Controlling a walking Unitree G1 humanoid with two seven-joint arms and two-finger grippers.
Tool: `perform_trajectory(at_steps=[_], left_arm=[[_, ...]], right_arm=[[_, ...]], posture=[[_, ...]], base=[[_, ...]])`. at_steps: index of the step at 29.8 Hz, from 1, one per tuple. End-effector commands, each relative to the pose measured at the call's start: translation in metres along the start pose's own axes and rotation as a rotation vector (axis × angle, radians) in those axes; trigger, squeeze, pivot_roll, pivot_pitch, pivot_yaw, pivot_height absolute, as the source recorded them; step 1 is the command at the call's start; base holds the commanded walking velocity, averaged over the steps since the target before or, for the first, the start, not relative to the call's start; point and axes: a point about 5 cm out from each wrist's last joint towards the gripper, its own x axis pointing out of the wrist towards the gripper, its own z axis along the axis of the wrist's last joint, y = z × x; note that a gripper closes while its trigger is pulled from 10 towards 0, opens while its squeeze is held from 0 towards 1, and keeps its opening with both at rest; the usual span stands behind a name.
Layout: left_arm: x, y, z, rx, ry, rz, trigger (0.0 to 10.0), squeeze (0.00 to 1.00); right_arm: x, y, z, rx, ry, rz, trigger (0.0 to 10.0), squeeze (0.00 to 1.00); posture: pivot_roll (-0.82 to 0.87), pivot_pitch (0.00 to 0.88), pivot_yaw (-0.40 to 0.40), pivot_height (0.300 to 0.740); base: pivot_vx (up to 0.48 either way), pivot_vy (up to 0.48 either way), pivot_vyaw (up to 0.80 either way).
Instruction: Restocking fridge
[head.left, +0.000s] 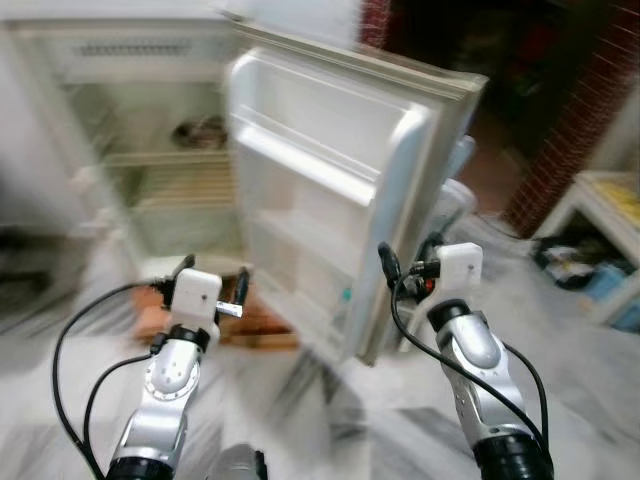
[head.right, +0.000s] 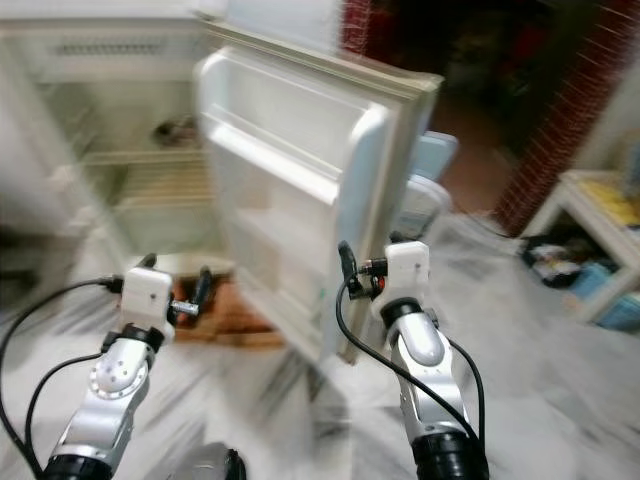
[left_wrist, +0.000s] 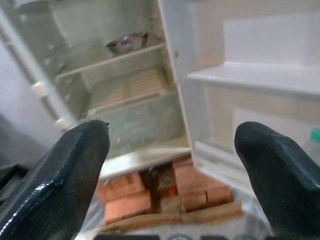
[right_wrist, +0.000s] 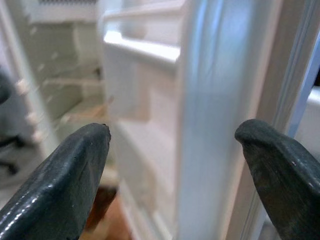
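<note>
both grippers are raised before the open fridge (head.left: 150, 160), each with its fingers spread apart and holding nothing. the left gripper (left_wrist: 172, 175) points at the fridge's lower compartment and the bricks (left_wrist: 150, 192) under its front edge. the right gripper (right_wrist: 172, 175) sits just beside the outer edge of the fridge door (head.left: 330, 180), which swings wide (its inner shelves look bare, though the head views are blurred). farther in, a dark bowl (left_wrist: 127, 42) rests on an upper shelf near the back.
</note>
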Motion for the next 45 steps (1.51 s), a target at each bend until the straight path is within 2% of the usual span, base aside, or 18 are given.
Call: perform_trajectory(at_steps=[1,3,6,9,15,22,28,35,41,45], left_arm=[[0.010,0.003,0.018,0.022,-0.070,-0.003,10.0,0.00],[0.011,0.006,0.023,0.035,-0.085,-0.012,10.0,0.00],[0.013,0.010,0.028,0.044,-0.103,0.002,10.0,0.00],[0.012,0.010,0.026,0.034,-0.098,0.007,10.0,0.00],[0.015,0.007,0.022,0.010,-0.078,-0.022,10.0,0.00],[0.014,0.007,0.024,-0.019,-0.081,-0.017,10.0,0.00],[0.008,0.003,0.019,-0.026,-0.070,-0.035,10.0,0.00],[0.010,0.001,0.020,-0.025,-0.069,-0.039,10.0,0.00],[0.011,0.001,0.021,-0.021,-0.072,-0.041,10.0,0.00],[0.011,0.001,0.020,-0.019,-0.069,-0.046,10.0,0.00]], right_arm=[[0.005,-0.003,0.006,-0.009,-0.006,0.002,10.0,0.00],[0.005,-0.005,0.005,-0.054,0.011,0.011,10.0,0.00],[0.006,-0.009,0.005,-0.030,0.024,-0.005,10.0,0.00],[0.008,-0.012,0.009,0.021,-0.009,-0.016,10.0,0.00],[0.006,-0.011,0.013,-0.009,-0.046,-0.023,10.0,0.00],[0.008,-0.011,0.010,0.035,-0.039,-0.058,10.0,0.00],[0.009,-0.011,0.008,0.020,-0.035,-0.057,10.0,0.00],[0.012,-0.009,0.016,-0.009,-0.074,-0.020,10.0,0.00],[0.011,-0.009,0.017,0.004,-0.090,-0.020,10.0,0.00],[0.010,-0.008,0.017,0.034,-0.096,-0.014,10.0,0.00]], posture=[[0.03,0.000,-0.004,0.740],[0.04,0.000,0.010,0.740],[0.04,0.000,0.013,0.740],[0.03,0.000,0.011,0.740],[0.02,0.000,-0.001,0.740],[0.03,0.000,-0.009,0.740],[0.04,0.000,-0.014,0.740],[0.04,0.000,-0.012,0.740],[0.04,0.000,-0.010,0.740],[0.04,0.000,-0.012,0.740]], base=[[0.000,0.000,0.00],[0.000,0.000,0.00],[0.000,0.000,0.00],[0.000,0.000,0.00],[0.000,0.000,0.00],[0.000,0.000,0.00],[0.375,0.000,0.00],[0.439,0.000,0.11],[0.435,0.000,0.72],[0.335,-0.338,0.00]])
